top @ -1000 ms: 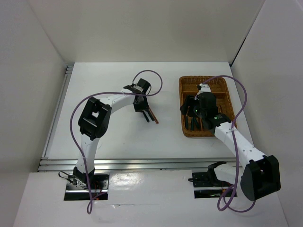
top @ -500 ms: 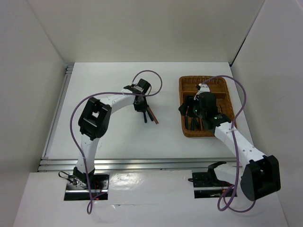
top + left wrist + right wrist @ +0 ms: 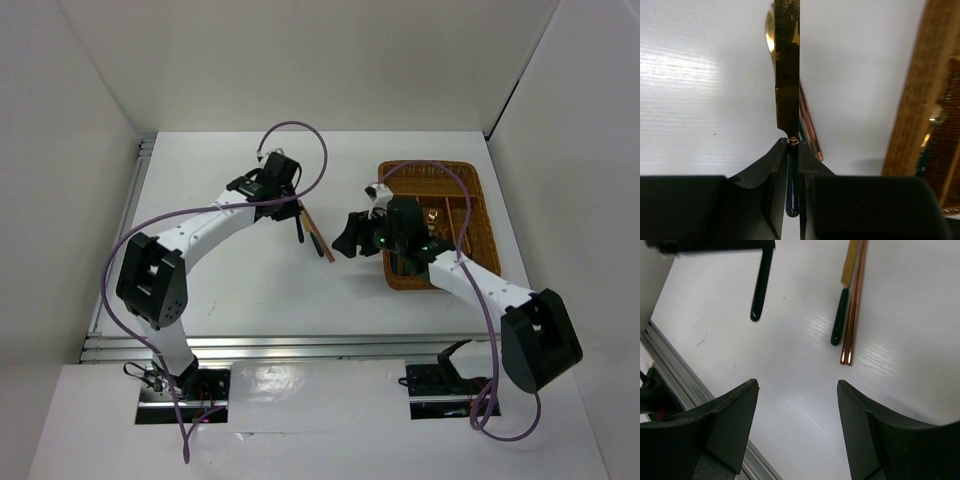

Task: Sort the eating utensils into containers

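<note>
A: Item: utensil (image 3: pixel 787 65), clenched in left gripper (image 3: pixel 792 143), aloft, left of tray (image 3: pixel 910 100).
B: We note right gripper (image 3: pixel 797 390) spread near chopsticks (image 3: pixel 856 300); arms close. We risk collision, or the thin grip slipping.

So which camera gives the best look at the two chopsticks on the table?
The right wrist view: the chopsticks lie side by side, unblocked, beside a green-handled utensil. The left wrist view shows only a short stretch behind the gold piece held in the left pincer. From the top they are a thin streak.
</note>
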`<action>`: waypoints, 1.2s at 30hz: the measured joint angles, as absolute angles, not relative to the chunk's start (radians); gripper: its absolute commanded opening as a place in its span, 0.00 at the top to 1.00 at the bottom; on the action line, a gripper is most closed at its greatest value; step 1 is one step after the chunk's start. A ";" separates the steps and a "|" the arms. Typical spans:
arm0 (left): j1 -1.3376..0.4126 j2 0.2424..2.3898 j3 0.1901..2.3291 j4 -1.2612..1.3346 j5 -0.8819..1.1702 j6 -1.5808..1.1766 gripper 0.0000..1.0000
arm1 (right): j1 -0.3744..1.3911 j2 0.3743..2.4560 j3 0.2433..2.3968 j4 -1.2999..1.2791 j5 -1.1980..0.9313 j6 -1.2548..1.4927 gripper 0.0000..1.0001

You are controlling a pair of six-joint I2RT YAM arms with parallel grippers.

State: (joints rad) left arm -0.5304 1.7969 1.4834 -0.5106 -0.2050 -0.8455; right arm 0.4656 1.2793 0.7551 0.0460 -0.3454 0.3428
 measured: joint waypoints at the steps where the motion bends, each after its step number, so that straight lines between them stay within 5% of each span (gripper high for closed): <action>1: -0.530 1.776 1.479 -0.498 -0.204 -0.846 0.89 | 0.479 1.300 0.756 0.057 -0.352 0.343 0.28; 28: -0.532 1.738 1.386 -0.362 -0.029 -0.850 0.86 | 0.596 1.611 0.901 0.246 -0.373 0.398 0.20; 36: -0.532 1.724 1.355 -0.335 0.007 -0.872 0.85 | 0.602 1.642 0.926 0.262 -0.334 0.405 0.62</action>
State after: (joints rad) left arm -0.5320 1.7245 1.3548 -0.3347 0.0074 -0.8722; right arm 0.6022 1.6417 0.9264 0.2619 -0.3340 0.4046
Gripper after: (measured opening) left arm 0.241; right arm 0.449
